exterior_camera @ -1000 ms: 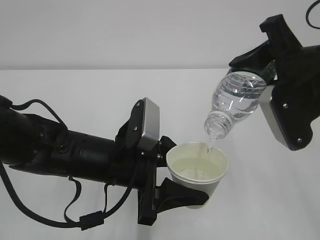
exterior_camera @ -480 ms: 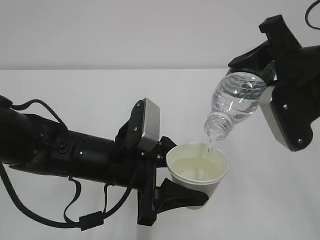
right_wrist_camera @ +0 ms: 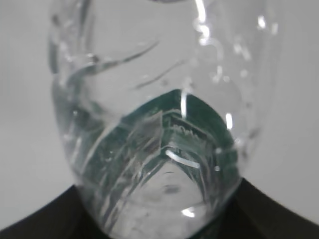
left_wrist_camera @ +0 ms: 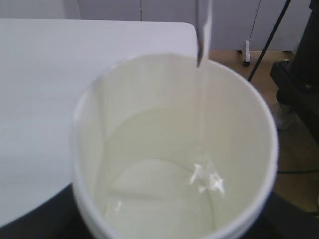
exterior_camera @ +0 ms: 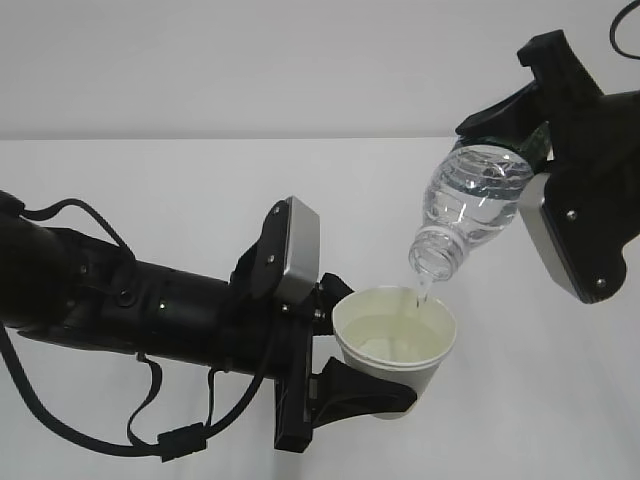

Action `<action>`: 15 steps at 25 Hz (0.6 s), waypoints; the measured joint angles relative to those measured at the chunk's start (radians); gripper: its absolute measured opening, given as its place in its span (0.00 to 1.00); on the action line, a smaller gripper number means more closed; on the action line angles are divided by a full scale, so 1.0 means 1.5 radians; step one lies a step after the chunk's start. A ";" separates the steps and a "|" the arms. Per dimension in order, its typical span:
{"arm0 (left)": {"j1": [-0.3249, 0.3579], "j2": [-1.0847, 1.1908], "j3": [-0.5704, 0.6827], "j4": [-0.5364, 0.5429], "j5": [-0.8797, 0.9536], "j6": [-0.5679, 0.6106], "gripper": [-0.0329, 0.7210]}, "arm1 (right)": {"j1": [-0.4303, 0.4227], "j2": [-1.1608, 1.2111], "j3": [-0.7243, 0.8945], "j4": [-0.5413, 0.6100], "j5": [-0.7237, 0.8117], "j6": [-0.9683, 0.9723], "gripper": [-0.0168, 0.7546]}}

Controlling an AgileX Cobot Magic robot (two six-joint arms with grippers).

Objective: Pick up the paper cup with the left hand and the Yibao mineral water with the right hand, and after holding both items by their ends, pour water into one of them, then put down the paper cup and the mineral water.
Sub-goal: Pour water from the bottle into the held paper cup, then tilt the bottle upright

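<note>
Pouring is under way. The left hand [exterior_camera: 375, 385] pinches the cup [exterior_camera: 393, 340]; at its 1 o'clock the right hand [exterior_camera: 520, 150] grips the tipped bottle [exterior_camera: 470, 205]. Next: tip it upright, then set both on the table [exterior_camera: 150, 190].

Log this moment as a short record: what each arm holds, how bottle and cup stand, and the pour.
left hand: fingers closed around the paper cup, cup upright, off the table
right hand: grips the Yibao mineral water at its base end
bottle pose: tilted, open mouth down, above the cup's far rim
pour: thin stream falling into the cup
cup contents: partly filled with water
table: white
</note>
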 joint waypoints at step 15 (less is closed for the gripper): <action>0.000 0.000 0.000 0.000 0.000 0.000 0.66 | 0.013 -0.009 0.000 0.000 -0.003 -0.001 0.56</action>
